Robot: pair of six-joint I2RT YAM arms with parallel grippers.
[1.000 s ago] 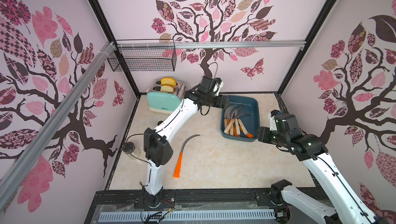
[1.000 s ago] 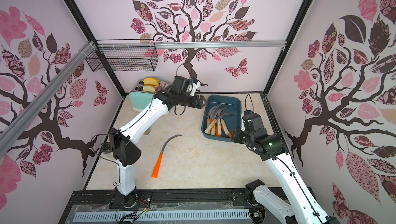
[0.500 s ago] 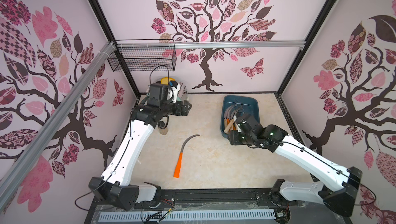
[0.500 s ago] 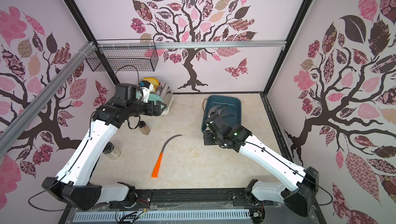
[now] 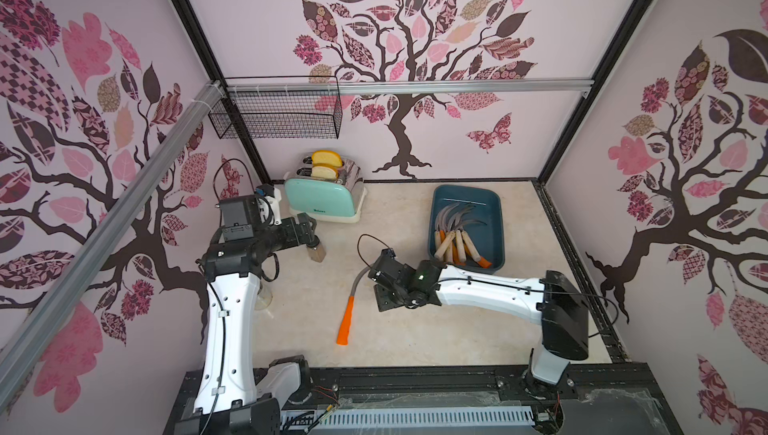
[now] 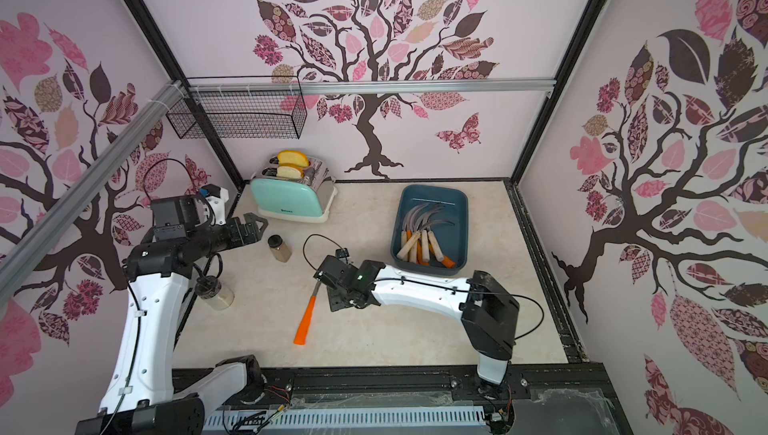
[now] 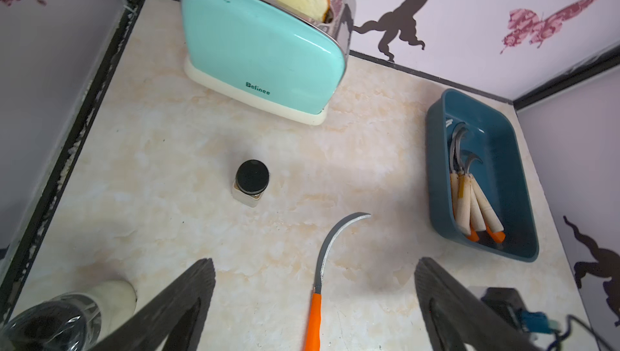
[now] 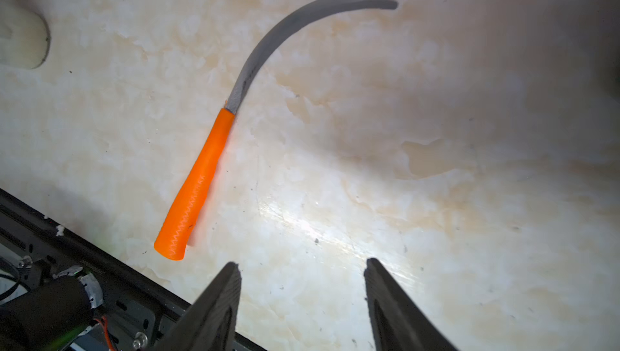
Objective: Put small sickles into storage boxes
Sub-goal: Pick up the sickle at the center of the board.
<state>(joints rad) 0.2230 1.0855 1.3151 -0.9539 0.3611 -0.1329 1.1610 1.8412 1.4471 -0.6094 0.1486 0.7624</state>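
One small sickle (image 5: 347, 320) with an orange handle and a curved grey blade lies loose on the table, and shows in both top views (image 6: 305, 320). Several more sickles (image 5: 453, 241) lie inside the dark teal storage box (image 5: 494, 204) at the back right. My right gripper (image 8: 302, 262) hangs open over the table just right of the loose sickle (image 8: 198, 181), nothing between its fingers. My left gripper (image 7: 315, 262) is wide open and empty, high at the left near the toaster, looking down on the sickle (image 7: 315, 315) and the box (image 7: 503, 138).
A mint toaster (image 5: 324, 200) holding bread slices stands at the back left. A small black-lidded jar (image 6: 279, 248) sits in front of it. A glass jar (image 6: 216, 291) stands by the left arm. A black wire basket (image 5: 276, 112) hangs on the back wall.
The left arm has swung from beside the box back to the left and opened fully. The right arm has swept from the right side to over the loose sickle, its jaws widening.
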